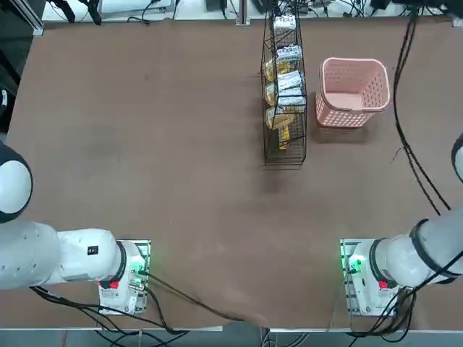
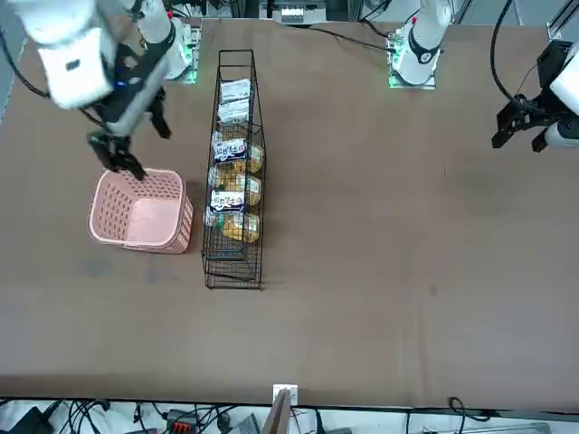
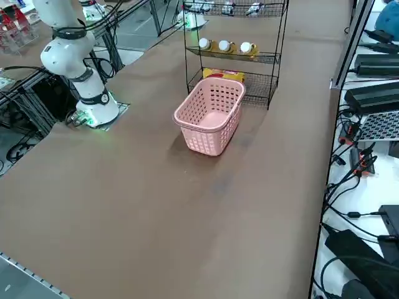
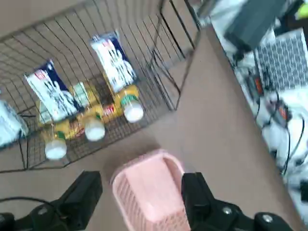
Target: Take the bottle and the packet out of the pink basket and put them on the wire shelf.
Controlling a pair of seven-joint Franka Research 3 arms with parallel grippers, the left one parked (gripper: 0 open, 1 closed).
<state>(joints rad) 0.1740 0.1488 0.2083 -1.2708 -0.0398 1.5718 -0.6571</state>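
My gripper (image 2: 133,149) hangs open and empty well above the pink basket's (image 2: 140,212) rim. The basket stands on the tabletop (image 2: 380,226) just beside the wire shelf (image 2: 233,181), where the bottles (image 4: 127,103) and packets (image 4: 111,60) lie on its tiers.

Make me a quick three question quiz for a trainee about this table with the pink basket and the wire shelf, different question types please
1. True or false: the pink basket lies tipped over on its side.
2. Multiple choice: the right gripper is A) shut on a bottle, B) open above the pink basket, C) inside the wire shelf.
3. Fill in: the white-capped bottles lie on a tier of the ____.

Key
1. False: it stands upright, and its inside looks empty.
2. B: the jaws stand apart, holding nothing.
3. Wire shelf, along with white packets.
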